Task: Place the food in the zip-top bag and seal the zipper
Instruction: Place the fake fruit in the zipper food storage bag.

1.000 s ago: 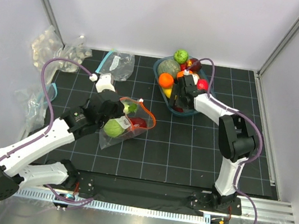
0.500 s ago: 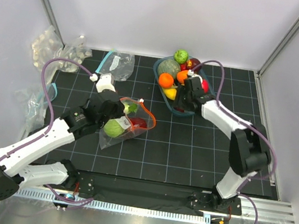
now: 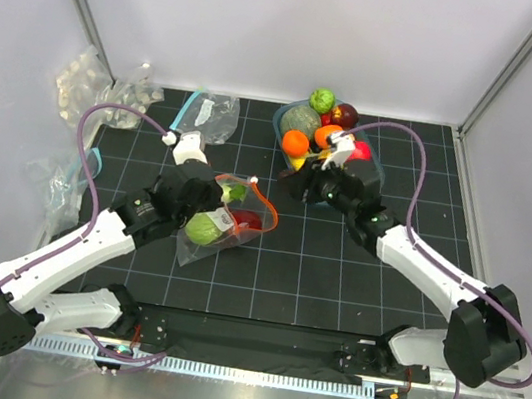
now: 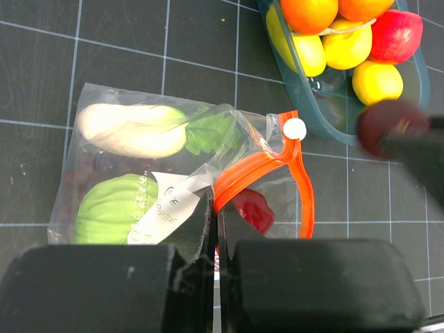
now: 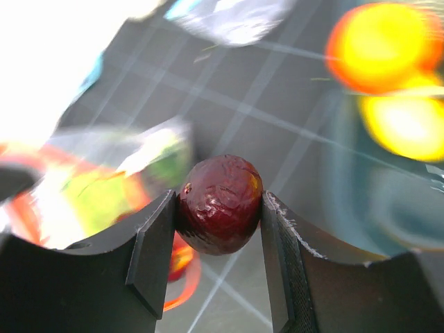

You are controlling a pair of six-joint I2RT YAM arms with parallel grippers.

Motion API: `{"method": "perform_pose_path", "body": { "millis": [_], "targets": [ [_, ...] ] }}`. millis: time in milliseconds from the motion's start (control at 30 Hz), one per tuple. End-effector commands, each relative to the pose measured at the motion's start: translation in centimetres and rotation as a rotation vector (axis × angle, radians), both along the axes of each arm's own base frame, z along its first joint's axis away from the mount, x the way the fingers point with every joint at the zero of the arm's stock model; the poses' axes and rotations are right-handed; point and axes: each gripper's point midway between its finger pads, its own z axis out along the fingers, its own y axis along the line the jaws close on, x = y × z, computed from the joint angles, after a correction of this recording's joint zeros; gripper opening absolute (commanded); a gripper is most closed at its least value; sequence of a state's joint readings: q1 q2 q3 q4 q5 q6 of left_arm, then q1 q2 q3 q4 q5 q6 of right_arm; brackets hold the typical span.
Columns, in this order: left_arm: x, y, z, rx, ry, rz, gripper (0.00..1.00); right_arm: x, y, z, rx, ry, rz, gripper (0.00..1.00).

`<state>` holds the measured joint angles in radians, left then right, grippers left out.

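The clear zip-top bag (image 3: 220, 221) lies left of centre with its orange-red zipper (image 4: 263, 166) standing open toward the right. Inside are the green cabbage (image 4: 114, 208), the white oblong vegetable (image 4: 132, 130), purple grapes (image 4: 97, 165) and a red piece (image 4: 254, 208). My left gripper (image 4: 215, 202) is shut on the zipper's near edge and holds the mouth up. My right gripper (image 5: 218, 208) is shut on a dark red wrinkled fruit (image 5: 220, 202), in the air between the basket and the bag's mouth; it also shows in the top view (image 3: 301, 183).
A teal basket (image 3: 280, 121) at the back centre holds oranges (image 3: 295, 142), yellow lemons (image 4: 374, 80), a red apple (image 4: 397, 35) and green fruit (image 3: 322, 99). Clear bags with teal strips lie at the back left (image 3: 209, 110) and left edge (image 3: 67, 178).
My right gripper has come out of the basket with the dark red fruit and moved forward and left toward the bag. The left gripper and the bag have stayed put.
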<state>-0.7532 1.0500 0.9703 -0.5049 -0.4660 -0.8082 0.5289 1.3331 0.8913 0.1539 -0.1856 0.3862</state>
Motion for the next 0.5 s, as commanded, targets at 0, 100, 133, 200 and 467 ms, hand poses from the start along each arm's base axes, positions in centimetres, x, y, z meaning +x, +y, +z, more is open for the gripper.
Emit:
{"method": "perform_pose_path", "body": {
  "millis": [0,100,133,200,467],
  "targets": [
    [0.7,-0.7,2.3,-0.054,-0.058,-0.002,0.01,-4.0,4.6,5.3,0.057,-0.228,0.25,0.37],
    [0.7,-0.5,2.5,-0.055,-0.064,0.004,0.01,-7.2,6.9,5.6,0.024,-0.305,0.366,0.37],
    [0.7,-0.5,2.5,-0.056,-0.063,0.004,0.01,-7.6,7.3,5.6,0.019,-0.321,0.388,0.37],
    [0.7,-0.5,2.4,-0.055,-0.062,0.004,0.01,-9.0,8.0,5.7,0.033,-0.333,0.45,0.37],
    [0.7,-0.6,2.4,-0.057,-0.061,0.0,0.01,-9.5,10.4,3.4,0.017,-0.277,0.528,0.37]
  ]
}}
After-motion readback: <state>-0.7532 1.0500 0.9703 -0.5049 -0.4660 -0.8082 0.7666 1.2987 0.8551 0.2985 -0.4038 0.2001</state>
